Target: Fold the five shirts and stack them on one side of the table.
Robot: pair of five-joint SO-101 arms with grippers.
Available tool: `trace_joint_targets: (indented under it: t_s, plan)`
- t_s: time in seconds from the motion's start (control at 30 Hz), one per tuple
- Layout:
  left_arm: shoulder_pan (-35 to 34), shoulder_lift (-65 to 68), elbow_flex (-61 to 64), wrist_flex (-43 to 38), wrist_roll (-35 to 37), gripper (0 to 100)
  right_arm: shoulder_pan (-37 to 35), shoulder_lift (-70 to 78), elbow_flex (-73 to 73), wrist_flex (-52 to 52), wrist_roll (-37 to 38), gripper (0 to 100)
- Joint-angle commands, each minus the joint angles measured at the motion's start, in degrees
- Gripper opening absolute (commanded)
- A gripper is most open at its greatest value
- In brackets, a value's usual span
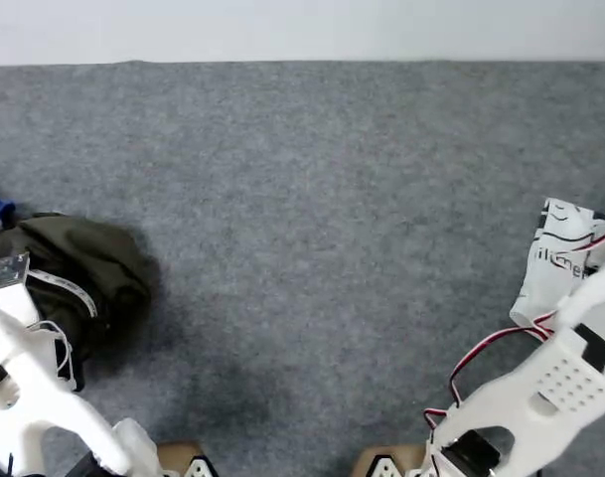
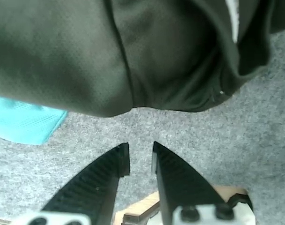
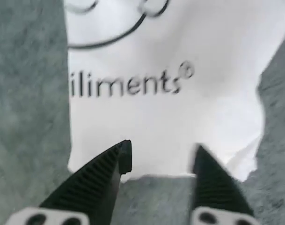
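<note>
Softly, evenly lit from above. Faintly shadowed on the mat (image 1: 312, 199) beside the dark shirt (image 1: 93, 268) near the left edge. Almost glaring on the white shirt (image 3: 179, 117).

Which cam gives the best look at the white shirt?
Right wrist view: the white shirt sits close up, print and lower edge visible. High view catches it at the frame's right edge, partly covered by the right arm. Left wrist view faces the dark shirt instead.

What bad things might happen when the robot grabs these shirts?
The dark shirt lies bunched over a turquoise cloth, so the left tool might pinch several layers or drag both along. The right tool stands open at the edge of the white shirt; gripping only that edge, the shirt might slip out or fold crooked.
</note>
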State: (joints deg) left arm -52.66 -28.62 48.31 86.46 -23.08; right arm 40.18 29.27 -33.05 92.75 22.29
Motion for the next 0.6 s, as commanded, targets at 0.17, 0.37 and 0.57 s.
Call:
trace_joint_targets:
  t_s: [0.17,0.37,0.57]
  plan:
    - [0.4,-1.1,0.3,-0.7,0.3,9,-4.4,5.4,0.1,4.4,-0.8,0.6]
    - [0.4,-1.1,0.3,-0.7,0.3,9,-7.5,12.5,0.1,4.7,-4.4,0.9]
    - [0.4,-1.1,0.4,-1.1,0.3,9,-13.4,11.5,-0.2,10.1,-6.1,0.9]
